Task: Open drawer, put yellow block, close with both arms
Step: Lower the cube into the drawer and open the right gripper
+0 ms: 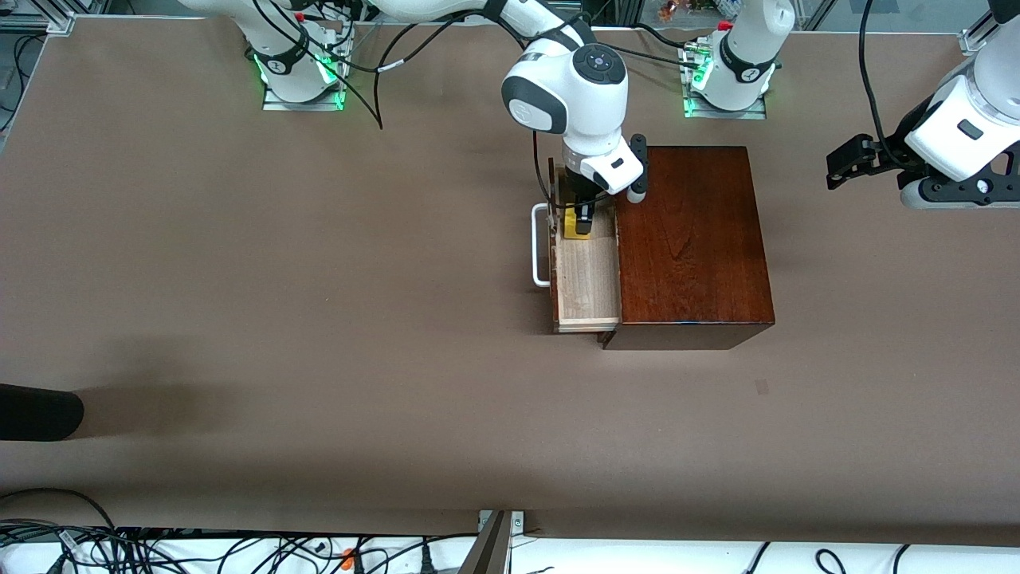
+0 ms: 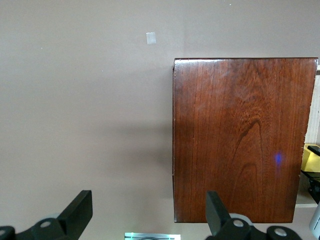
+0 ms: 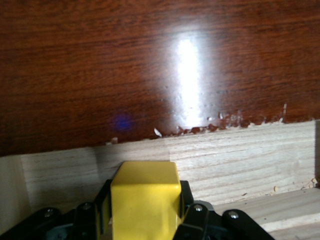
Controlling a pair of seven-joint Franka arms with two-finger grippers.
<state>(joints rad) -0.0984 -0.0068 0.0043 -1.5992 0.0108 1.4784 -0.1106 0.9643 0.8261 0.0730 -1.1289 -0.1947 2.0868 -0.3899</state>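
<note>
Yellow block (image 3: 145, 197) pinched in right gripper (image 1: 582, 217) | lowered into open drawer (image 1: 588, 279) | left gripper (image 2: 150, 215) spread, held waiting over the table (image 1: 239, 279).

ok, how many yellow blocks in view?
1. The yellow block sits between the right gripper's jaws, inside the open drawer. Its enclosed part is hidden.

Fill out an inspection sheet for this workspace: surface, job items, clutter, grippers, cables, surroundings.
Surface: brown table, one small pale mark.
Job's things: drawer pulled open from the mahogany box; yellow block in the drawer's tray, at the end nearer the robot bases.
Clutter: dark rounded object at the table edge, right arm's end.
Grippers: right gripper shut on the yellow block; left gripper open, waiting above the table beside the box.
Cables: black cables by the bases, more below the table's near edge.
Surroundings: metal frame rails at the far corners, white strip below the near edge.
</note>
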